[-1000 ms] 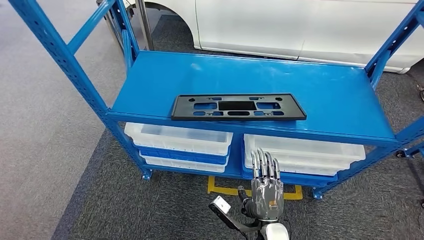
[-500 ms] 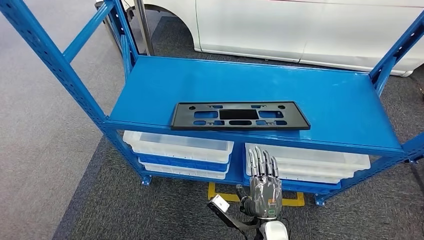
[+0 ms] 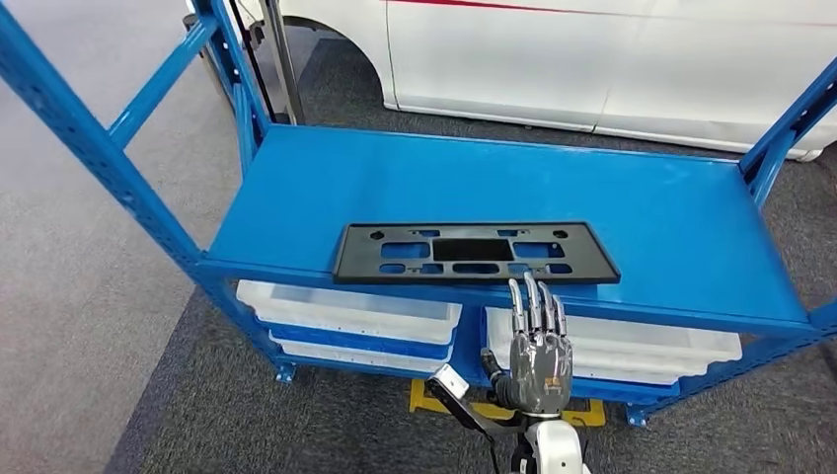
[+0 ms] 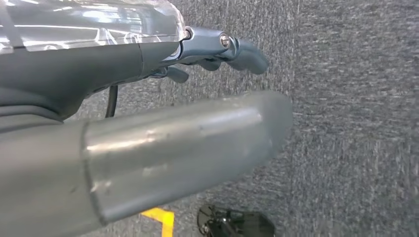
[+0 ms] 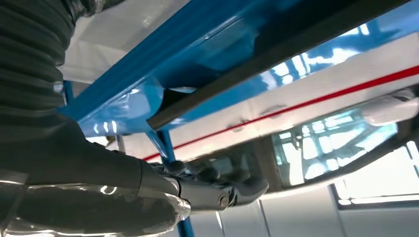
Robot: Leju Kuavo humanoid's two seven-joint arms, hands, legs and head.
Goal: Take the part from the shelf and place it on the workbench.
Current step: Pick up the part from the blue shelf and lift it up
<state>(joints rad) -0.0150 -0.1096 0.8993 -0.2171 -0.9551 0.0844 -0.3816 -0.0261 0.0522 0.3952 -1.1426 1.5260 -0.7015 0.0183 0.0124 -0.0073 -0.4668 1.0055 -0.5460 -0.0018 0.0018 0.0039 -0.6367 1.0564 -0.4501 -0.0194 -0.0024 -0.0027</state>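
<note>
Right hand (image 3: 538, 351) below part (image 3: 476, 253) edge

black part (image 3: 476, 254), blue shelf (image 3: 651, 197) (white bins (image 3: 350, 302))

A blue metal shelf (image 3: 632, 212) with perforated uprights and slanted braces stands on dark grey carpet (image 3: 296, 425), and a paler grey strip of floor (image 3: 69, 247) runs along its left side. Under its top deck sit white trays (image 3: 345, 301) stacked over blue ones, in two side-by-side piles, and a yellow mark (image 3: 434, 400) shows on the carpet at the shelf's foot. Just behind the shelf is a white car (image 3: 592, 59) with a thin red stripe along its body and a dark wheel arch at its left end.
</note>
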